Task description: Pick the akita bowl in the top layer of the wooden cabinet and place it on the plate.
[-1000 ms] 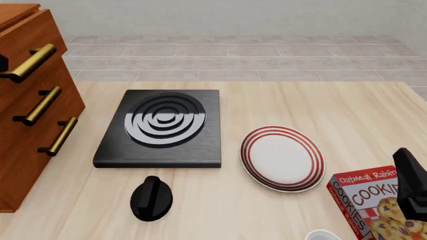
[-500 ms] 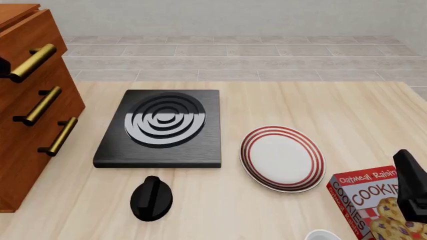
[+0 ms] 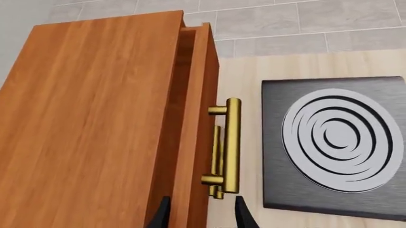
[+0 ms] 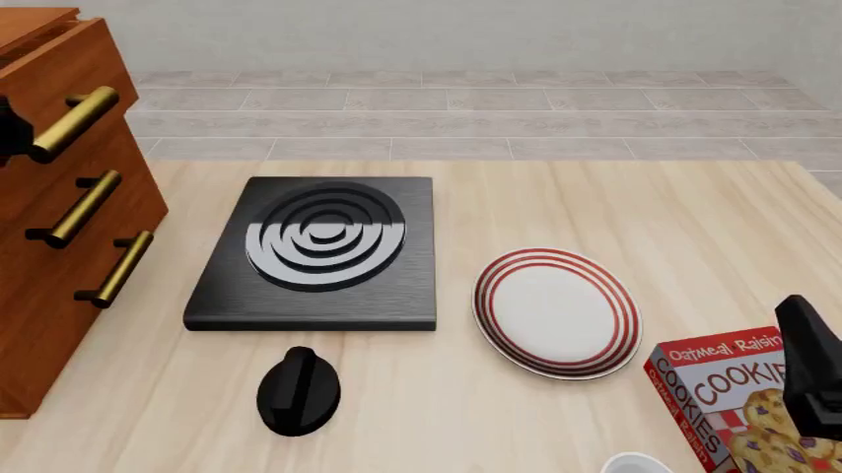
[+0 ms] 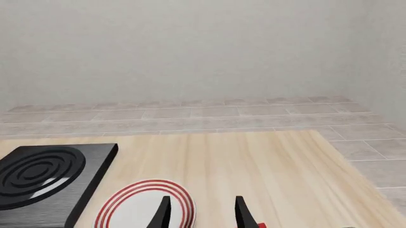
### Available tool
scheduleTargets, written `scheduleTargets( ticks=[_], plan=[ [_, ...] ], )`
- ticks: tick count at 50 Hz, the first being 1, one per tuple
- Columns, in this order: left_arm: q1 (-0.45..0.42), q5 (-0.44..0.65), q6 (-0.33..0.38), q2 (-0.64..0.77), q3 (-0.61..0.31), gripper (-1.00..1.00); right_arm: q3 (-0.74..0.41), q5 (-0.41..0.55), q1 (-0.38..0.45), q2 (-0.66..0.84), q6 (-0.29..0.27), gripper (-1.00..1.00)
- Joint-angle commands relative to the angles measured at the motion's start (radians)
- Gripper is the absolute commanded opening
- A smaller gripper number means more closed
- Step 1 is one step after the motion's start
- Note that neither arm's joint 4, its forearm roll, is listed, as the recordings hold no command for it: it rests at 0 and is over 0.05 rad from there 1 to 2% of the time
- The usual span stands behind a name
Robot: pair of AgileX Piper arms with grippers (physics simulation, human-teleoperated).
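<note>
The left gripper (image 3: pixel 201 216) is holding its jaws spread, and they are pinching nothing. The lower end of the brass bar handle (image 3: pixel 232 142) and the edge of the top layer (image 3: pixel 193 118) are sitting in the gap between the two fingertips. The drawer front is standing slightly out from the wooden cabinet (image 3: pixel 95 133), leaving a narrow dark slit along its top edge. The slit is showing nothing of the inside, so the akita bowl is not showing in any view. The cabinet is standing to the left of the black stove (image 4: pixel 315 251), on the same pale wooden table (image 4: pixel 593 207).

The right gripper (image 5: pixel 201 213) is also holding its jaws spread with nothing between them. It is hovering over the table, well to the right of the stove and nearer the camera. The plate (image 4: pixel 557 310) is lying just to the right of the stove, with nothing on it. Further right of the stove, a red cookie box (image 4: pixel 724 394) is lying beside the right arm. A black knob-shaped object (image 4: pixel 300 391) is sitting just in front of the stove.
</note>
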Motion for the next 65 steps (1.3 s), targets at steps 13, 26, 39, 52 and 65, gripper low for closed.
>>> scheduleTargets(
  ticks=[13,26,39,52,65],
  plan=[
    [-0.081,0.049,-0.012,0.043,0.015,1.0,0.0,-0.004,-0.004,0.001,0.003,1.0],
    [-0.123,0.071,-0.033,0.05,-0.008,1.0,0.0,-0.004,-0.006,0.001,0.004,1.0],
    [-0.147,0.081,-0.036,0.056,-0.021,1.0,0.0,-0.007,-0.011,0.001,0.008,1.0],
    [-0.186,0.095,-0.058,0.059,-0.035,1.0,0.0,-0.008,-0.013,0.001,0.009,1.0],
    [-0.225,0.105,-0.071,0.055,-0.045,1.0,0.0,-0.008,-0.013,0.0,0.011,1.0]
  ],
)
